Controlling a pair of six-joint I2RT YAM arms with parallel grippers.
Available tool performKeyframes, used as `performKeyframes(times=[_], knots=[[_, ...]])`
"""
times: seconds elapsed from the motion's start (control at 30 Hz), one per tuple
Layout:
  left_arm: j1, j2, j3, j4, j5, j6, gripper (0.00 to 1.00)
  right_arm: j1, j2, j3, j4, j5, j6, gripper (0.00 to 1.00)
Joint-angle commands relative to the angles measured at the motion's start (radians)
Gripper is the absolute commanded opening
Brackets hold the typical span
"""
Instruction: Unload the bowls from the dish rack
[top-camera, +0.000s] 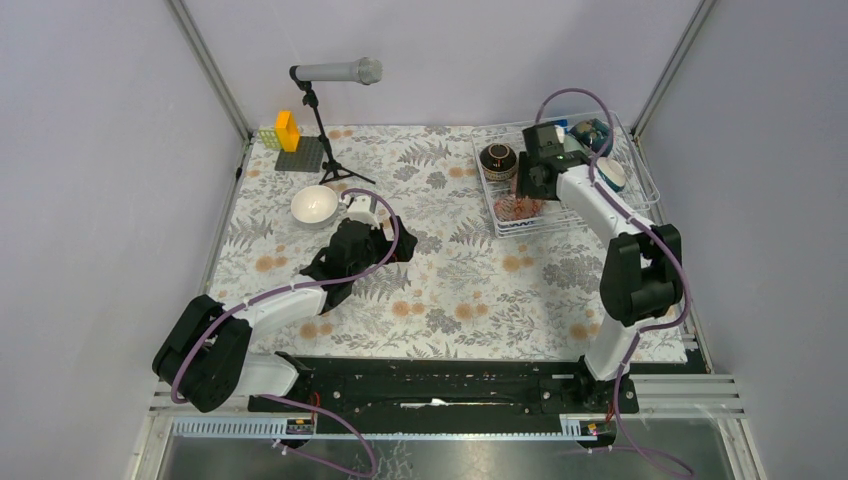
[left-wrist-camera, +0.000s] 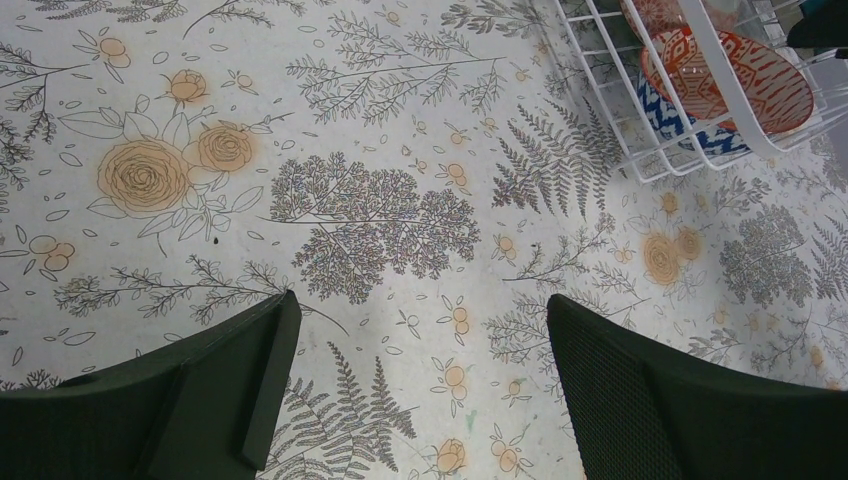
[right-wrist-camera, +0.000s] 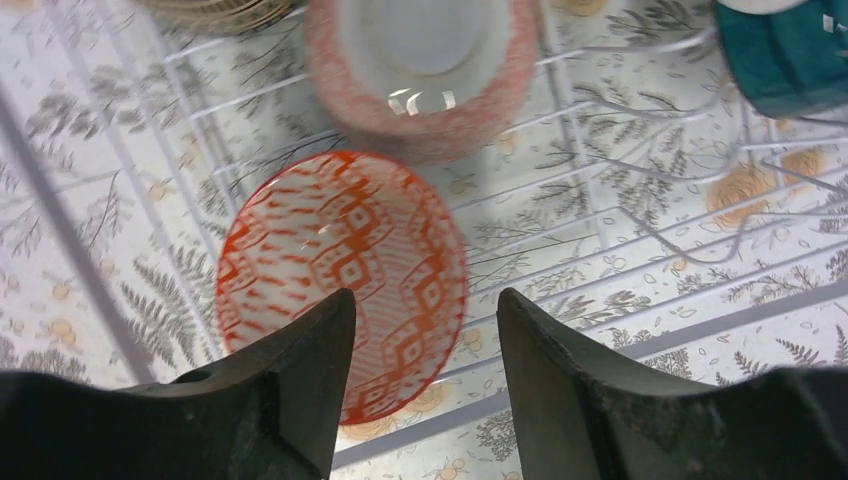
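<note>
The white wire dish rack (top-camera: 646, 186) stands at the back right. It holds a dark brown bowl (top-camera: 498, 158), a red-patterned bowl (top-camera: 517, 209), a teal bowl (top-camera: 590, 131) and a white bowl with a blue edge (top-camera: 613, 176). A white bowl (top-camera: 314, 204) sits upright on the cloth at the left. My right gripper (top-camera: 523, 194) is open over the rack. In the right wrist view it (right-wrist-camera: 425, 300) hangs just above the tilted red-patterned bowl (right-wrist-camera: 330, 260), with a pink speckled bowl (right-wrist-camera: 420, 70) and the teal bowl (right-wrist-camera: 790, 50) beyond. My left gripper (top-camera: 400, 243) is open and empty above the cloth (left-wrist-camera: 422, 298).
A microphone on a tripod (top-camera: 335, 72) and a grey plate with yellow blocks (top-camera: 292, 145) stand at the back left. The left wrist view shows the rack's near corner (left-wrist-camera: 640, 150) with the red-patterned bowl (left-wrist-camera: 735, 70) and a blue-patterned bowl (left-wrist-camera: 672, 118).
</note>
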Motion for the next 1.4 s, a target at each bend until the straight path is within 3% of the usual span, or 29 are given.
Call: performKeyframes(times=[0.0,0.17,0.53,0.67,0.87,1.07,1.13,1.37], knots=[[-0.004,-0.016,0.039,0.031,-0.017,0.016,0.99,-0.104,-0.006,-0.002,-0.016,-0.025,0.114,0.6],[-0.004,-0.014,0.042,0.028,-0.016,0.015,0.99,-0.153,0.01,-0.033,0.024,-0.164,0.146,0.58],[-0.004,-0.015,0.05,0.011,-0.026,0.019,0.99,-0.155,0.09,-0.017,0.016,-0.19,0.197,0.53],[-0.004,-0.016,0.05,0.01,-0.026,0.02,0.99,-0.156,0.11,-0.014,0.016,-0.191,0.213,0.44],[-0.005,-0.015,0.051,0.01,-0.029,0.022,0.99,-0.156,0.072,-0.015,0.015,-0.183,0.212,0.13],[-0.006,-0.012,0.052,0.009,-0.029,0.023,0.99,-0.156,-0.001,0.0,0.001,-0.156,0.207,0.09],[-0.006,-0.011,0.052,0.01,-0.027,0.023,0.99,-0.156,-0.025,0.01,-0.001,-0.15,0.205,0.04],[-0.007,-0.015,0.054,0.007,-0.031,0.025,0.99,-0.157,-0.12,0.053,0.0,-0.142,0.199,0.03]])
